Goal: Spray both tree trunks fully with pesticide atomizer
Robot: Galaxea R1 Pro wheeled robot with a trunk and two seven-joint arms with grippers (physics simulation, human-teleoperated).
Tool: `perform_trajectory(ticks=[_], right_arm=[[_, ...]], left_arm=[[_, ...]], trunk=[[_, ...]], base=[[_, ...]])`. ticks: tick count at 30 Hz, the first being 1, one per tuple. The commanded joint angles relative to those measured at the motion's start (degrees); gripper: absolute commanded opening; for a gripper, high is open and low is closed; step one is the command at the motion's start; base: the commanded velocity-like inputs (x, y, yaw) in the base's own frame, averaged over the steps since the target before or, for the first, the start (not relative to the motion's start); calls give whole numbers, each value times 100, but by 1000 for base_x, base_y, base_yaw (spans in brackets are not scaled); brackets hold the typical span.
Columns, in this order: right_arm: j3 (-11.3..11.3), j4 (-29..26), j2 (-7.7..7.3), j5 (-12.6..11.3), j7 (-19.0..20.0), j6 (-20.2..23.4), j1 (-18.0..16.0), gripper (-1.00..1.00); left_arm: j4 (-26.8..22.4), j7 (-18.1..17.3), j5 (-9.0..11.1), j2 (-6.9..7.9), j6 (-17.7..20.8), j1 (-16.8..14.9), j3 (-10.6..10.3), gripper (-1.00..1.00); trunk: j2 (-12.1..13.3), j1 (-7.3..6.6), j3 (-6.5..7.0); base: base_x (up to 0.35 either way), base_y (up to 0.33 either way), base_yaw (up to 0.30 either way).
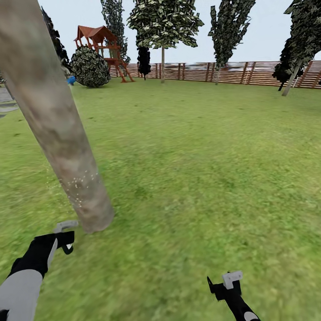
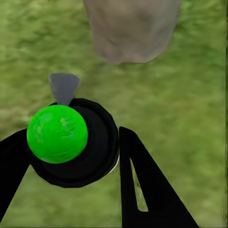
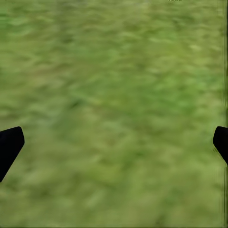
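The pesticide atomizer (image 2: 71, 147), a round black body with a bright green cap and a grey nozzle, sits between the black fingers (image 2: 142, 185) of my left gripper (image 1: 62, 238), which is shut on it. The grey nozzle (image 1: 66, 226) points at the base of a thick mottled grey-brown tree trunk (image 1: 53, 120) leaning up the left side, close in front. Pale specks dot the lower trunk (image 1: 80, 183). The trunk's foot (image 2: 130, 28) meets the grass just beyond the nozzle. My right gripper (image 1: 225, 285) hangs open over bare grass, its fingertips (image 3: 9, 145) wide apart.
Green lawn (image 1: 200, 156) spreads ahead to a brown slat fence (image 1: 249, 73). Along the fence stand further trees (image 1: 162, 26), a dark bush (image 1: 90, 67) and a red-roofed play tower (image 1: 100, 42). A paved patch (image 1: 6, 104) lies at the far left.
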Motion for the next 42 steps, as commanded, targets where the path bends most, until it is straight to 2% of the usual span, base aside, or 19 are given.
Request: perform_trajectory(ticks=[1, 4, 11, 24, 31, 38, 42], right_arm=[[-50, 4, 0, 34, 30, -20, -3, 100], [-50, 4, 3, 34, 30, -21, -3, 100], [-50, 12, 3, 34, 29, -20, -3, 100], [-50, 13, 3, 34, 30, -19, -3, 100], [-50, 13, 3, 34, 38, -20, -3, 100], [-50, 13, 3, 34, 34, -18, -3, 100], [-50, 13, 3, 34, 35, -16, -3, 100]], left_arm=[[-14, -49, -53, -19, 18, -3, 36, -100], [-24, -44, -44, -70, 12, 1, 19, -100], [-42, -43, -37, -79, 3, 3, 27, -100], [-34, -43, -70, -105, 1, 8, 17, -100], [-34, -43, -73, -101, 2, 8, 10, -100], [-43, -43, -77, -98, -6, 8, 8, -100], [-43, -43, -83, -97, -1, 8, 2, -100]], trunk=[[-2, 1, -5], [-2, 1, -5], [-2, 1, -5], [-2, 1, -5], [-2, 1, -5], [-2, 1, -5], [-2, 1, -5]], base=[[166, -215, 0], [97, -252, 0], [6, -275, 19], [145, -242, 260], [216, -202, 33], [17, -271, 13], [0, -276, 228]])
